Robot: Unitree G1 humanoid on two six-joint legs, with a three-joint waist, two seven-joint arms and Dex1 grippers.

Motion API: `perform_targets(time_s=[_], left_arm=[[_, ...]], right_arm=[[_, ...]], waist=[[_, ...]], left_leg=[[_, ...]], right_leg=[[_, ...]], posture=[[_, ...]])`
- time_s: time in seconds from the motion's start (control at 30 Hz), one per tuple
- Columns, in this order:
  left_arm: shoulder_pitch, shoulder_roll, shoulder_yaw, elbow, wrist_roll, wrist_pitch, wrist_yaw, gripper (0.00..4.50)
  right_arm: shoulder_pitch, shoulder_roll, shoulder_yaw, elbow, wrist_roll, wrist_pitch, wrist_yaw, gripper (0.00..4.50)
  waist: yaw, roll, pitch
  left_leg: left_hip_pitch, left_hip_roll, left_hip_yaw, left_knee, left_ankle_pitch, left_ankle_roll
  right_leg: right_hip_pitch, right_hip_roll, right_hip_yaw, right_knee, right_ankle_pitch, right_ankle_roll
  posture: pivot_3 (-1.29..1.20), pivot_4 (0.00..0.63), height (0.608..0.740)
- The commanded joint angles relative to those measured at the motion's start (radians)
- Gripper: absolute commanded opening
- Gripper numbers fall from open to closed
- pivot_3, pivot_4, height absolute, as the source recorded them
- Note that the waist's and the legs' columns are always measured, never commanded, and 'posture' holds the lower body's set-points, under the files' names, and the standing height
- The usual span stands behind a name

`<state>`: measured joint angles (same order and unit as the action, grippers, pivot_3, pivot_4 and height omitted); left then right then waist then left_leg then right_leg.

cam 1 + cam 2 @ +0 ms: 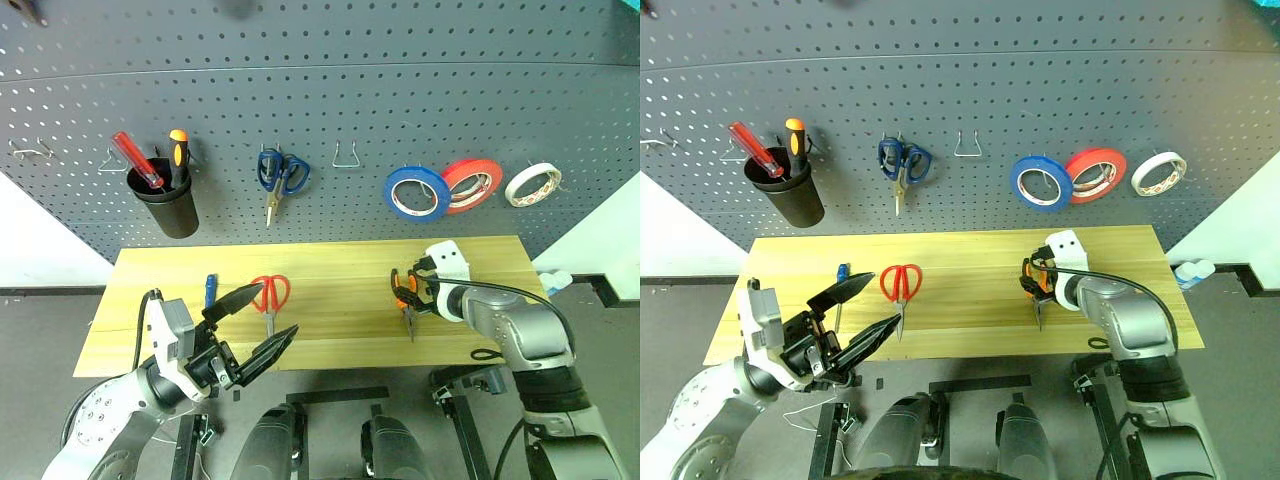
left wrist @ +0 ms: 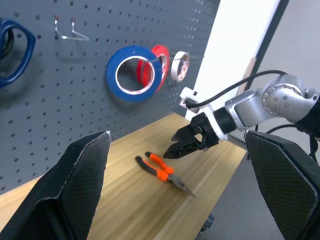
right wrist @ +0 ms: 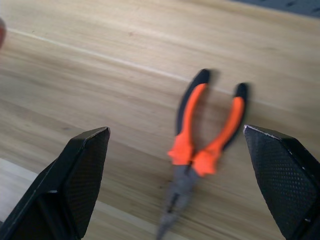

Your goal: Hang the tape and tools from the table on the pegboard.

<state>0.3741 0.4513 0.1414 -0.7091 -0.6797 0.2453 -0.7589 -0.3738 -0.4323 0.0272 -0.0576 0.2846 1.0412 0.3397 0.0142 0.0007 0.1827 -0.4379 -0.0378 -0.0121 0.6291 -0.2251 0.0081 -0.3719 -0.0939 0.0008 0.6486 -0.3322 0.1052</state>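
Pliers [image 3: 200, 145] between the right gripper's [image 3: 180, 180] black textured fingers: orange-and-black handles, grey nose. Table [image 1: 340, 262] beneath is pale yellow wood. Beyond on the dark grey dotted pegboard [image 1: 330, 90]: blue tape [image 1: 416, 193], red roll [image 1: 474, 184], white roll [image 1: 532, 184].

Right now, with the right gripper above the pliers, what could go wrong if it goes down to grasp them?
The pliers lie flat on the table, so the open right gripper may strike the wood or push them aside. Their handles are spread, so a grip on one handle could let them swing or slip. The free hook hangs between the blue-handled scissors and the blue tape, so hanging could knock either.
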Motion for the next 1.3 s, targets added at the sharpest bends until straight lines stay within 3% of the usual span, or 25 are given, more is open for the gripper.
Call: perform_targets(time_s=[0.03,0.5,0.97,1.3], left_arm=[[0.002,-0.002,-0.012,-0.023,0.016,-0.025,0.01,4.5],[0.068,-0.002,-0.02,-0.081,0.02,-0.018,0.06,4.5],[0.07,0.006,-0.037,-0.093,0.017,-0.01,0.082,4.5],[0.07,0.014,-0.018,-0.032,0.015,-0.037,0.032,4.5]], right_arm=[[-0.058,0.054,0.003,0.01,-0.012,0.019,-0.038,4.47],[-0.122,0.161,0.043,0.082,-0.087,-0.009,-0.116,4.47],[-0.132,0.254,-0.061,0.115,-0.164,0.015,-0.319,4.47],[-0.142,0.316,-0.109,0.125,-0.175,0.033,-0.388,4.47]], waist=[[-0.002,0.0,0.0],[-0.002,-0.003,0.024],[-0.001,-0.001,0.032],[-0.002,-0.001,0.032]], left_leg=[[0.0,0.0,0.0,0.0,0.0,0.0],[-0.001,0.0,0.0,0.0,0.0,0.001],[-0.003,0.0,0.0,-0.001,0.0,0.001],[-0.003,0.0,0.0,-0.002,0.0,0.0]], right_leg=[[0.0,0.0,0.0,0.0,0.0,0.0],[-0.001,-0.001,0.0,-0.001,-0.001,-0.002],[-0.003,-0.001,-0.001,-0.001,0.0,-0.001],[-0.004,0.0,-0.001,-0.001,0.0,0.0]], posture=[[0.11,0.194,0.74],[0.13,0.244,0.74],[0.13,0.233,0.74],[0.13,0.238,0.74]])
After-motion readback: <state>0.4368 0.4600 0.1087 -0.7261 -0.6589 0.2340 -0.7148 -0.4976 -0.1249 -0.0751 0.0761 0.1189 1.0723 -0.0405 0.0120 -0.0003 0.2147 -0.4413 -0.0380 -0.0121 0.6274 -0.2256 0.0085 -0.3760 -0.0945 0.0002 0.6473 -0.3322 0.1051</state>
